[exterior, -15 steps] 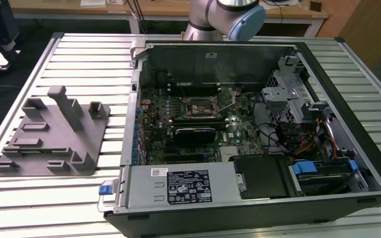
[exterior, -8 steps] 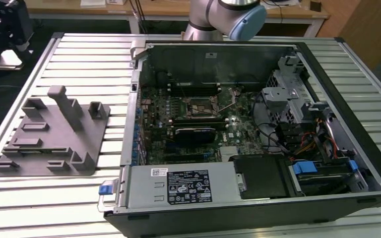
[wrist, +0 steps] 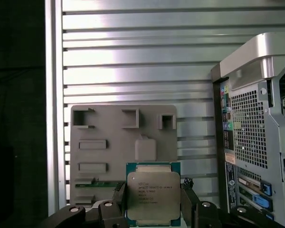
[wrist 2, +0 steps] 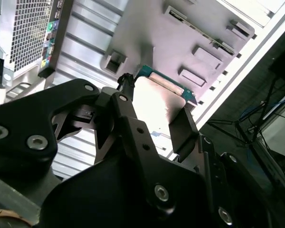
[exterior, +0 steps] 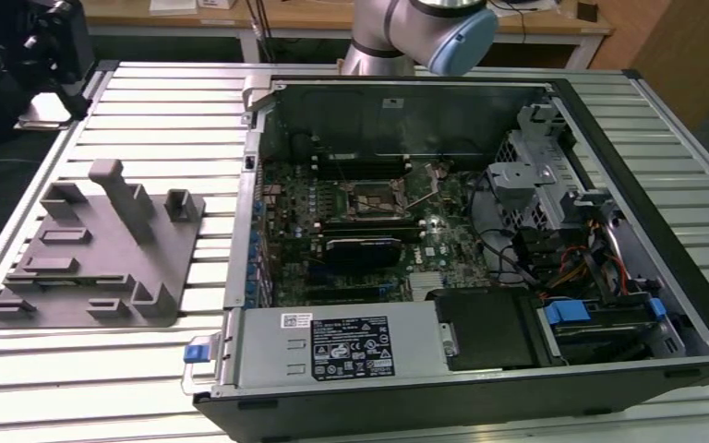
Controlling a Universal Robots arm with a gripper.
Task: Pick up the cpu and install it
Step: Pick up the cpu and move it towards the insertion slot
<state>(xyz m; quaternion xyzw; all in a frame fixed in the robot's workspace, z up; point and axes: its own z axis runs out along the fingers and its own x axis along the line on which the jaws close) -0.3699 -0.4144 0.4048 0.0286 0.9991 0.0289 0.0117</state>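
Note:
The cpu (wrist: pixel 153 194), a flat square chip with a silvery top and a thin green edge, sits between my gripper's (wrist: pixel 153 202) two black fingers (wrist: pixel 118 195), which are shut on its opposite sides. In the second wrist view the cpu (wrist 2: pixel 154 97) shows edge-on in the same gripper (wrist 2: pixel 156 111). It hangs well above the grey holder block (wrist: pixel 123 137) on the slatted table. In the exterior view the black-framed motherboard socket (exterior: pixel 373 196) lies inside the open computer case (exterior: pixel 256 185), and the arm (exterior: pixel 423 32) rises at the far edge.
The grey holder block (exterior: pixel 96 249) stands on the slatted metal table (exterior: pixel 170 101) at the exterior view's left. Inside the case are a power supply (exterior: pixel 342 346), drive cage (exterior: pixel 546 175) and cables. The case's rear panel (wrist: pixel 251 133) shows beside the block.

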